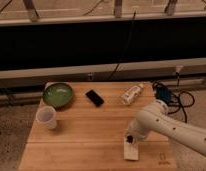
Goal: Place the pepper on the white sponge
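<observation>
On the wooden table (86, 130) there's one of each: a green bowl (58, 94), a translucent cup (46, 118), a black phone (94, 97), a white bottle (131, 94) and the white sponge (130, 150). The sponge lies bottom centre-right near the front edge, long axis running roughly toward the camera. The white arm (166, 125) comes in from the lower right, elbow bent, with the gripper (130, 138) pointing down right at the sponge's far end. The pepper (129, 137) is a small dark lump there.
</observation>
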`<state>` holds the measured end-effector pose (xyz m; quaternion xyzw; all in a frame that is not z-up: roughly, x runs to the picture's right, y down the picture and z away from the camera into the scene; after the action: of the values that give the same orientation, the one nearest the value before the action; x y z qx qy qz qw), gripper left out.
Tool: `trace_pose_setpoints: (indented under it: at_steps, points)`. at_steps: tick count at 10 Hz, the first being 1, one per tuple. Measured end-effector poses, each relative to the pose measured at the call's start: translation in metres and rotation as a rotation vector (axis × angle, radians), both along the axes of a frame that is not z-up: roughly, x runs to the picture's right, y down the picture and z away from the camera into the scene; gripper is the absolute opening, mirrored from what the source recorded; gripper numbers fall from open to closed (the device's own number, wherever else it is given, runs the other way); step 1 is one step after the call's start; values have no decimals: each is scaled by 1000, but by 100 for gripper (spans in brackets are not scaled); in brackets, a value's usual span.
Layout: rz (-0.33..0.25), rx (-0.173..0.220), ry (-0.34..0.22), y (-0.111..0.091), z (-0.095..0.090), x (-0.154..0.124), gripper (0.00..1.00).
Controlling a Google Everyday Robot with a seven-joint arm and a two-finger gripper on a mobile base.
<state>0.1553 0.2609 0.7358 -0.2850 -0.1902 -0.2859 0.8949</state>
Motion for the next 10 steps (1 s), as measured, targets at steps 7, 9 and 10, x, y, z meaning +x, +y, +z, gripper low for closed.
trace_pose_setpoints:
  at_steps: [7, 9, 10]
  points:
    - [-5, -1, -4, -1, 1, 1, 19]
    - [-7, -2, -5, -1, 1, 2, 25]
    - [-8, -2, -5, -1, 1, 2, 25]
